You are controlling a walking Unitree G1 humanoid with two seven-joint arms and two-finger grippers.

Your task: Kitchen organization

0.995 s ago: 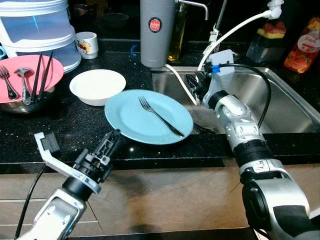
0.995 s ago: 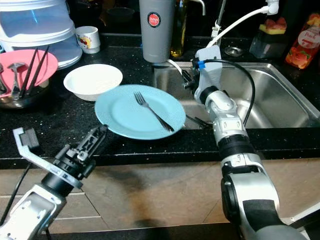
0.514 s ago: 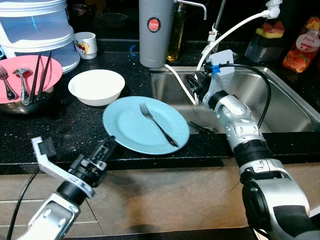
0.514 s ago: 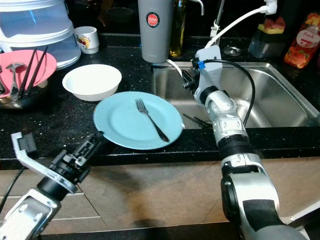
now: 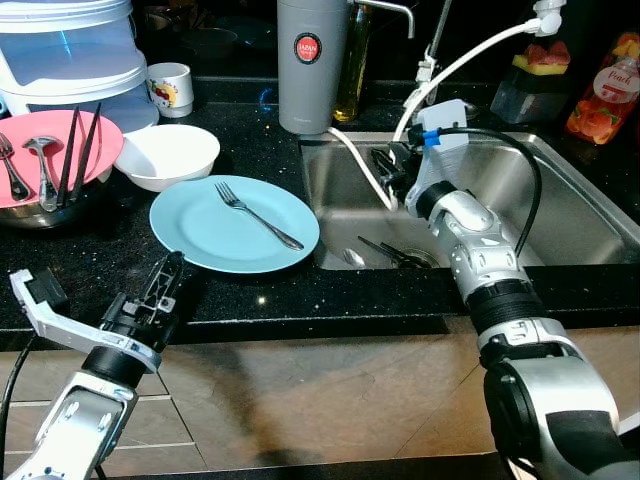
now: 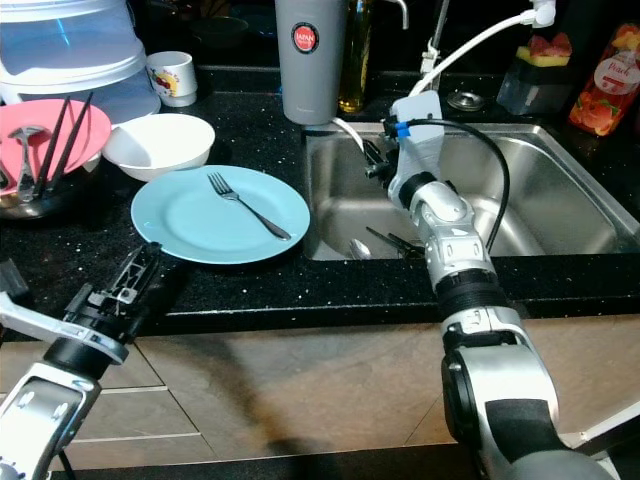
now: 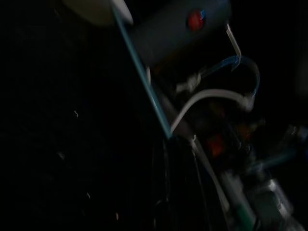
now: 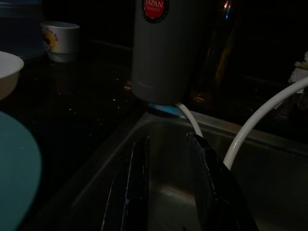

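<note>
held a little above the black bench (image 5: 250, 140) by the left pincer, the light blue plate (image 5: 200, 225) is near the front edge, just beside the left rim of the steel sink (image 5: 560, 215), with a silver fork (image 5: 256, 216) lying diagonally across its middle. just behind the plate, toward the back edge, a white bowl (image 5: 165, 155) touches or nearly touches the plate's rim. at the left edge of the bench a pink plate (image 5: 55, 150) rests on a metal bowl and carries a fork, a spoon and dark chopsticks. behind it stands a stack of clear and white containers (image 5: 65, 50), with a small printed mug (image 5: 172, 88) beside them. a tall grey canister with a red label (image 5: 308, 65) stands at the back edge by the sink's left corner, and a white hose (image 5: 470, 60) curves down over the sink. some cutlery (image 5: 385, 255) lies on the sink floor near the drain. the left pincer (image 5: 165, 285) hangs at the front edge of the bench, its fingers closed on the plate's near left rim. the right pincer (image 8: 171, 190) reaches into the sink's back left corner, its two black fingers narrowly parted and gripping nothing, beside the hose.
</note>
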